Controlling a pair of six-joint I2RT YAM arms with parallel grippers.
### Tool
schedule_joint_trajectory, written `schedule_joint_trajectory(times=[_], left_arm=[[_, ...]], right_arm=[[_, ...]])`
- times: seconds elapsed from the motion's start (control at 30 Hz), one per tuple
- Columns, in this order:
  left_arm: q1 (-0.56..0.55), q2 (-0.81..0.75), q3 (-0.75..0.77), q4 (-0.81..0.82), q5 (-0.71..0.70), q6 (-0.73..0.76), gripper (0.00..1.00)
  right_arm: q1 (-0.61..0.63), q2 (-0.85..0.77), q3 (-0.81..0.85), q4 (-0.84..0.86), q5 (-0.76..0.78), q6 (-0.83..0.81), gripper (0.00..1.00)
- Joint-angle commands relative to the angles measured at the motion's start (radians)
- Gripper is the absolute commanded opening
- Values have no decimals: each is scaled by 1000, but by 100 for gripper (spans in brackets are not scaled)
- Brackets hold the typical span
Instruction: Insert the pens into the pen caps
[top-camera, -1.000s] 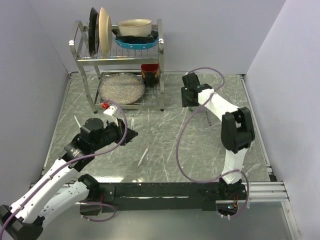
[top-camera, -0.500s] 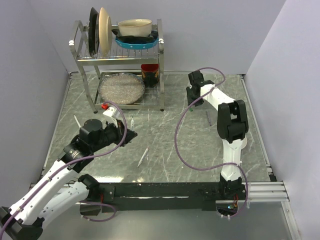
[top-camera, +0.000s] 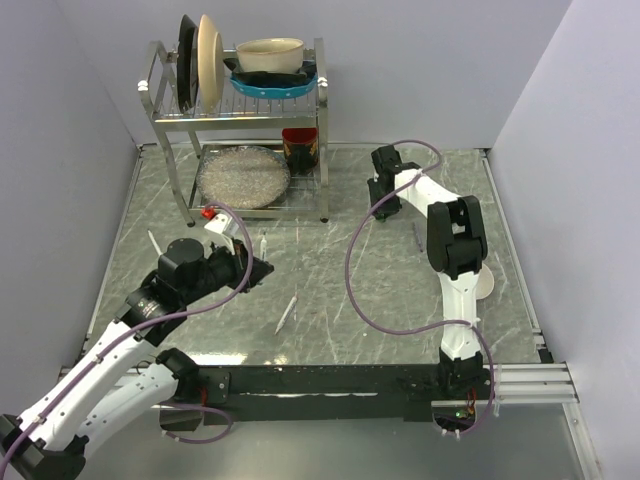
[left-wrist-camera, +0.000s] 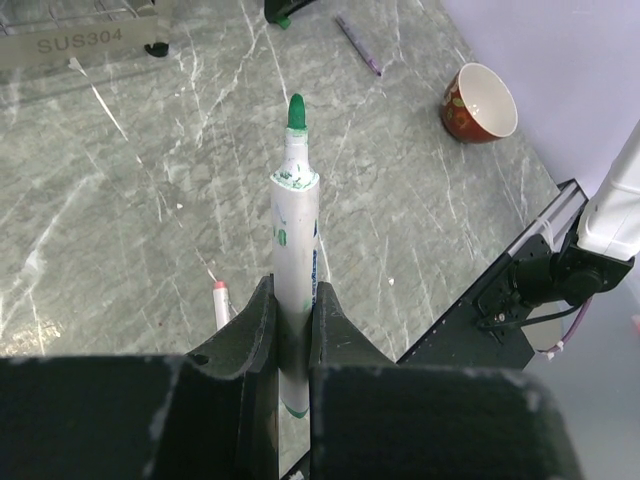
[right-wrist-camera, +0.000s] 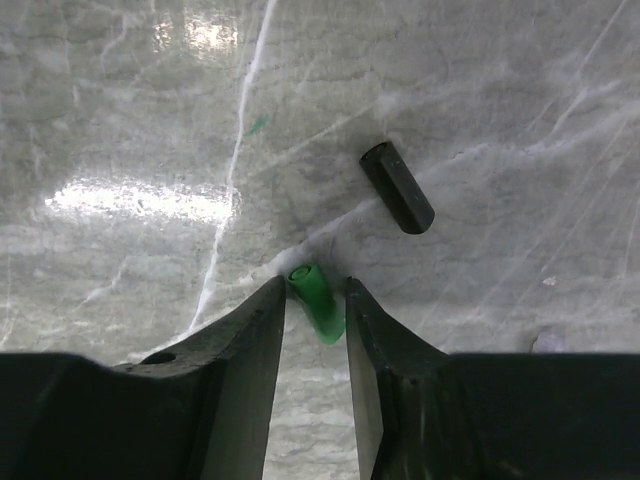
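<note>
Left fingers (left-wrist-camera: 250, 345) clamp a whitish pen (left-wrist-camera: 296, 215), green tip bare.

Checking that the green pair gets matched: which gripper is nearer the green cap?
Right. The right gripper has its fingers on either side of the green cap; the left gripper is well away, clamping the green pen.

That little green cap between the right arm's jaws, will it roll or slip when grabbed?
The green cap looks round and lies on a smooth table, so a nudge would probably roll it. It sits skewed between the jaws, so closing may twist it. Small as it is, likely very light.
</note>
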Motion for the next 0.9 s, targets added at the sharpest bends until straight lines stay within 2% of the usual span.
schedule_joint_trajectory(times=[0.0,0.13,0.17,0.27,0.43,0.6,0.7,0.87], left_arm=[[5,-25,-1,26,-18,10,1],[5,-27,-1,26,-27,9,1],[5,-27,-1,26,-29,10,1],[5,-28,-2,21,-32,6,1],[5,-28,-18,35,2,-29,1],[5,-19,-44,70,126,-121,1],[5,-21,-79,124,201,-193,1],[5,-51,-133,185,247,-275,1]], right_arm=[[3,3,29,-32,30,3,33],[3,-5,19,-72,49,23,22],[6,-8,16,-78,55,38,17],[12,-58,-48,-67,47,81,10],[34,-231,-273,24,12,164,5],[72,-373,-503,117,-37,250,1],[107,-465,-586,158,-68,302,0],[219,-660,-632,203,-110,374,0]])
